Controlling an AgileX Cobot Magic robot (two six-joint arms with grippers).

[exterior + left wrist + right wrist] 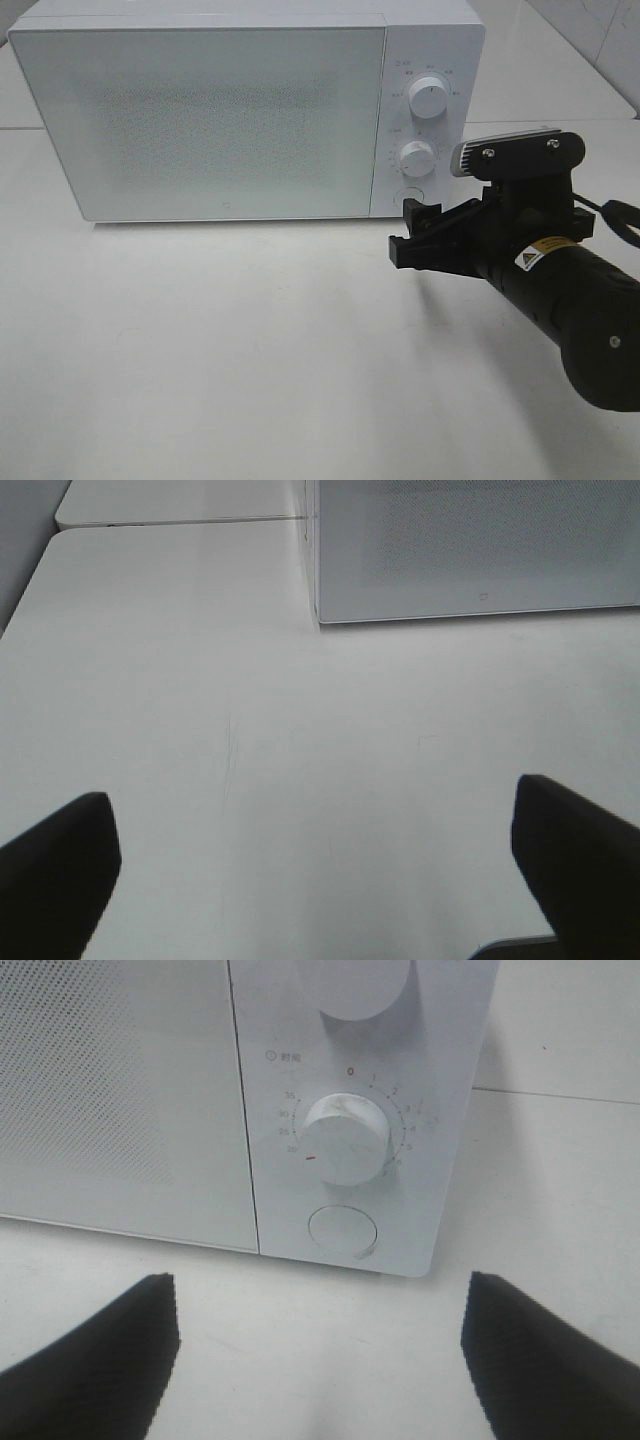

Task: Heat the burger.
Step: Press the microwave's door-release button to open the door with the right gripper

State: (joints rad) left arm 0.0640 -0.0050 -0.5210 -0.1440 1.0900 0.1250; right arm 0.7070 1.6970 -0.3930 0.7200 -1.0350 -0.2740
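Note:
The burger is out of view. A white microwave point(200, 120) stands at the back of the table with its door shut. My right gripper point(405, 232) is open and empty, just in front of the control panel's lower end. In the right wrist view this gripper point(318, 1360) faces the timer knob point(347, 1138) and the round button point(343, 1230) below it. My left gripper point(315, 875) is open and empty over bare table, in front of the microwave's front left corner point(320, 610); the high view does not show it.
The control panel carries an upper knob point(430, 98) and a lower knob point(417, 156) above a round button point(410, 197). The white table point(250, 350) stretches in front of the microwave. A seam between table tops point(180, 520) runs behind the microwave's left side.

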